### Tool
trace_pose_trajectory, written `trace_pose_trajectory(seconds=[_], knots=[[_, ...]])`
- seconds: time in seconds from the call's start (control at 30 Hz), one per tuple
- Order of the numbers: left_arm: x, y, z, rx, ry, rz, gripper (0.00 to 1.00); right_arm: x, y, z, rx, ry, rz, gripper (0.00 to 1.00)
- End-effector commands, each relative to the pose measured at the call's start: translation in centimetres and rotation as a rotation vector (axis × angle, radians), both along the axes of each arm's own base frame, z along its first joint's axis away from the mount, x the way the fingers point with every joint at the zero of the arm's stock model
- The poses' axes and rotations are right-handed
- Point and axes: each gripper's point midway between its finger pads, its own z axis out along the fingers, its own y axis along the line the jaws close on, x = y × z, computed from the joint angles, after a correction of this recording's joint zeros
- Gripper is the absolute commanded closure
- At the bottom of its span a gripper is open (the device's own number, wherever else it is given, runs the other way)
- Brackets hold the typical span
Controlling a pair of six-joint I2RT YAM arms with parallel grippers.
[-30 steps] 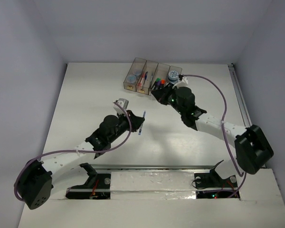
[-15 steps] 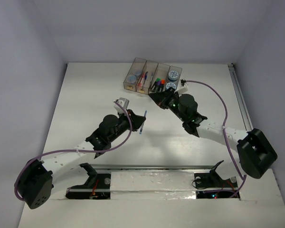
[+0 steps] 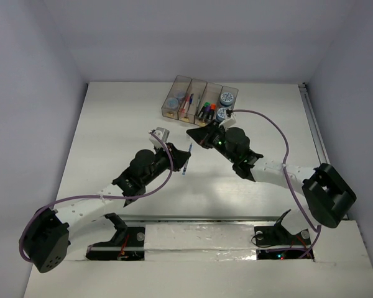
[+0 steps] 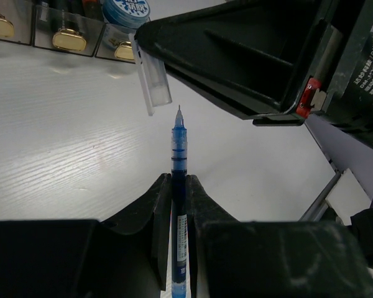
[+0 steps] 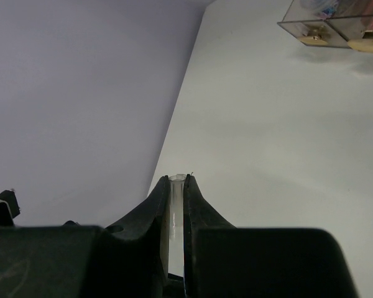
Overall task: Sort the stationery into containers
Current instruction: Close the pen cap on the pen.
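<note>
My left gripper (image 3: 177, 156) is shut on a thin blue pen (image 3: 187, 159) and holds it above the table; in the left wrist view the pen (image 4: 178, 139) sticks out past the gripper (image 4: 179, 181) with its bare tip pointing away. My right gripper (image 3: 193, 133) is shut on a clear pen cap (image 5: 176, 208) and sits just beyond the pen tip. The cap (image 4: 153, 74) hangs close to the tip, slightly left of it, apart. The four smoky-brown containers (image 3: 178, 81) stand at the back, holding rolls, pens and highlighters.
A blue-grey roll (image 3: 227, 98) lies in the rightmost bin, another roll (image 3: 173, 101) in the leftmost. The bins' tan end pieces (image 4: 69, 40) show at the top of the left wrist view. The right arm's purple cable (image 3: 280, 133) loops over the right side of the table.
My right gripper has swung left and nearer, away from the bins, bringing the clear cap up to the pen tip. My left gripper with the pen has hardly moved.
</note>
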Motion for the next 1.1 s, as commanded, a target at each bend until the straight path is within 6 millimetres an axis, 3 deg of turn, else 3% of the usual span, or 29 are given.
trace_pose_trajectory(seconds=[0.0, 0.47, 1.07], knots=[[0.5, -0.4, 4.0, -0.057, -0.087, 0.002, 1.00, -0.1, 0.5, 1.5, 0.032, -0.055, -0.003, 1.00], [0.5, 0.3, 4.5, -0.057, -0.099, 0.031, 1.00, -0.1, -0.4, 1.6, 0.020, -0.066, -0.043, 1.00], [0.9, -0.1, 3.0, -0.022, -0.061, 0.029, 1.00, -0.5, -1.0, 2.8, 0.039, -0.103, -0.049, 1.00]])
